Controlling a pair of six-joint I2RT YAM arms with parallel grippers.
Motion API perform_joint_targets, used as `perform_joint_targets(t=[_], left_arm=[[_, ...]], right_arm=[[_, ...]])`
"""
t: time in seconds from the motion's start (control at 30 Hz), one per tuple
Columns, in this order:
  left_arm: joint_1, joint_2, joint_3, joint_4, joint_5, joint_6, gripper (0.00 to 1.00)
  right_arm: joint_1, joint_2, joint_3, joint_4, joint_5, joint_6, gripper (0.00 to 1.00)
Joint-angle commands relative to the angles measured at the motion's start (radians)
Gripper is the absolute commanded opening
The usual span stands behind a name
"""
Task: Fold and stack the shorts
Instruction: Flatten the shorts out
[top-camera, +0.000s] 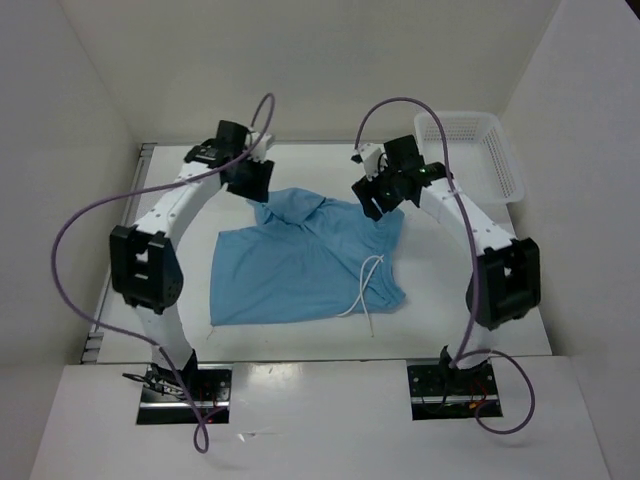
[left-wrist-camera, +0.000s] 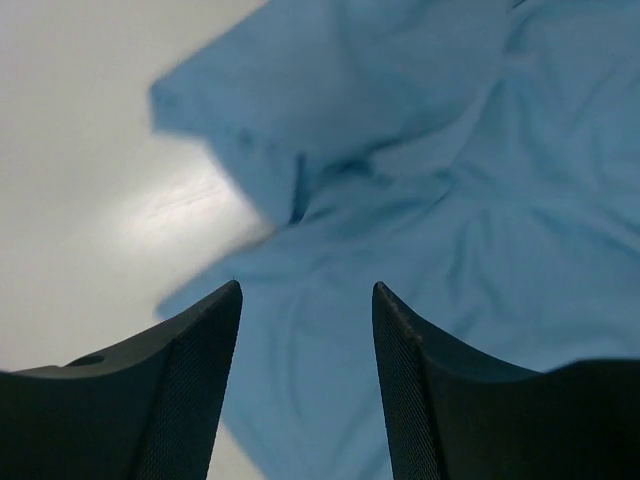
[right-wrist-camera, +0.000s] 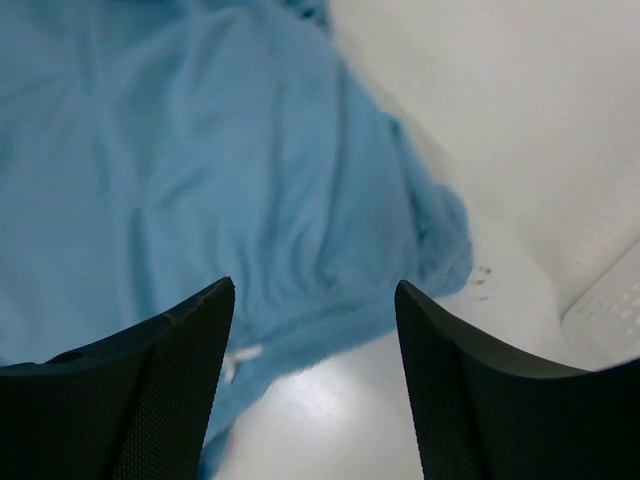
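Top external view has the shorts (top-camera: 290, 265) lying spread on the middle of the table (top-camera: 511, 344), fairly flat over the near half and rumpled along the far edge, where a fold of cloth is bunched up. The drawstring (top-camera: 366, 287) trails in a thin white loop across the near right part of the cloth and off its near edge. The left gripper (top-camera: 250, 183) hangs over the far left corner of the shorts, and the right gripper (top-camera: 374, 197) over the far right corner; whether either touches the cloth cannot be told from above. A white basket (top-camera: 490, 150) sits at the far right corner of the table, well apart from the shorts. In the left wrist view the left gripper (left-wrist-camera: 306, 287) has its jaws spread wide with nothing between them, and blue cloth (left-wrist-camera: 480, 200) shows in the gap and beyond, with a raised fold ahead and bare table (left-wrist-camera: 80, 150) to the left. In the right wrist view the right gripper (right-wrist-camera: 312, 284) is likewise spread and holds nothing; the shorts (right-wrist-camera: 150, 150) fill the left and middle, their edge curls near the table (right-wrist-camera: 520, 100), a bit of white drawstring (right-wrist-camera: 241, 354) peeks by the left finger, and the basket (right-wrist-camera: 612, 308) rim shows blurred at lower right.
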Motion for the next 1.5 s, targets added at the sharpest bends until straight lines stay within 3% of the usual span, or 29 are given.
perform_joint_targets(t=[0.0, 0.1, 0.4, 0.53, 0.7, 0.77, 0.87, 0.9, 0.97, 1.0, 1.07, 1.17, 1.33, 1.47], left_arm=[[-0.087, 0.166, 0.124, 0.043, 0.092, 0.004, 0.63], [-0.12, 0.315, 0.239, 0.052, 0.092, 0.004, 0.63], [-0.197, 0.463, 0.335, 0.072, 0.098, 0.004, 0.63], [-0.207, 0.463, 0.283, 0.06, 0.08, 0.004, 0.51], [-0.207, 0.431, 0.249, 0.069, 0.016, 0.004, 0.0], [-0.196, 0.402, 0.249, 0.069, 0.0, 0.004, 0.0], [-0.176, 0.351, 0.27, 0.069, -0.041, 0.004, 0.0], [-0.176, 0.34, 0.27, 0.069, -0.066, 0.004, 0.0], [-0.141, 0.311, 0.302, 0.069, -0.098, 0.004, 0.0], [-0.13, 0.311, 0.302, 0.078, -0.135, 0.004, 0.0], [-0.09, 0.286, 0.325, 0.089, -0.172, 0.004, 0.0], [-0.03, 0.276, 0.336, 0.123, -0.259, 0.004, 0.0], [0.025, 0.242, 0.429, 0.157, -0.386, 0.004, 0.0], [0.051, 0.152, 0.389, 0.157, -0.396, 0.004, 0.0]], right_arm=[[-0.062, 0.149, 0.107, 0.181, 0.093, 0.183, 0.7], [-0.123, 0.258, 0.197, 0.201, 0.079, 0.257, 0.62], [-0.168, 0.436, 0.261, 0.201, 0.119, 0.228, 0.64], [-0.192, 0.445, 0.224, 0.181, 0.056, 0.208, 0.65], [-0.202, 0.466, 0.173, 0.158, 0.037, 0.183, 0.71], [-0.202, 0.476, 0.173, 0.158, 0.016, 0.174, 0.71], [-0.202, 0.497, 0.164, 0.147, -0.004, 0.163, 0.59], [-0.202, 0.497, 0.164, 0.138, -0.004, 0.163, 0.44], [-0.202, 0.497, 0.164, 0.125, -0.042, 0.154, 0.28], [-0.202, 0.497, 0.164, 0.101, -0.056, 0.145, 0.12], [-0.202, 0.497, 0.164, 0.092, -0.088, 0.125, 0.0], [-0.202, 0.488, 0.188, 0.079, -0.116, 0.125, 0.0], [-0.202, 0.45, 0.317, 0.124, -0.032, 0.143, 0.0], [-0.193, 0.35, 0.379, 0.124, -0.032, 0.143, 0.0]])
